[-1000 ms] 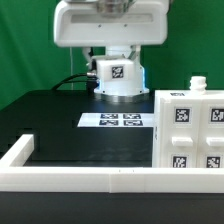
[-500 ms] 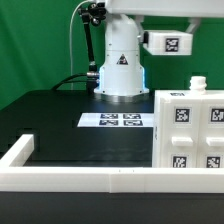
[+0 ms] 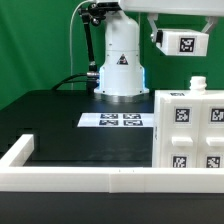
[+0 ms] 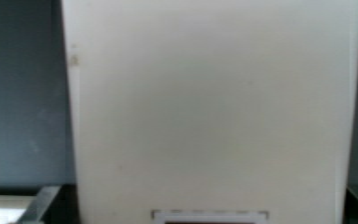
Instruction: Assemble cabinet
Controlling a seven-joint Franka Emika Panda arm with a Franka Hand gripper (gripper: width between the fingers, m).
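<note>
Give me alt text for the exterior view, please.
A large white cabinet with black-and-white tags stands on a black table at the exterior view's right. The marker board lies flat in the middle, in front of the white robot arm; a white rail borders the near edge.

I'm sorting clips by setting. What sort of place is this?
Probably a robotics lab bench: a robot arm on a black table, a marker board of tags, and a tagged white cabinet.
</note>
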